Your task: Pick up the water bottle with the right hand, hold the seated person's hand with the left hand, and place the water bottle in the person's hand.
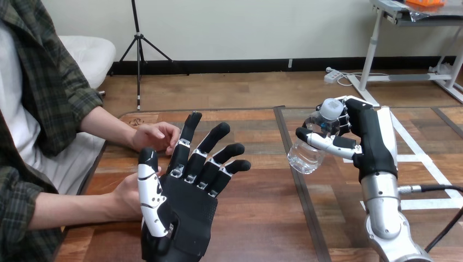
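Wooden tabletop (256,218) lay bare either side of its dark strip (302,191), leaving me open room. Just right of the strip my right hand (371,142) was curled round the water bottle (307,155), held tilted above the wood, and left of the strip my left hand (185,202) stood spread, gripping nothing. I judged the tilted bottle might slip or clip those raised fingers, which stood between the strip and the person's upper hand (155,136) and lower hand (128,196), farthest left near the table's edge.
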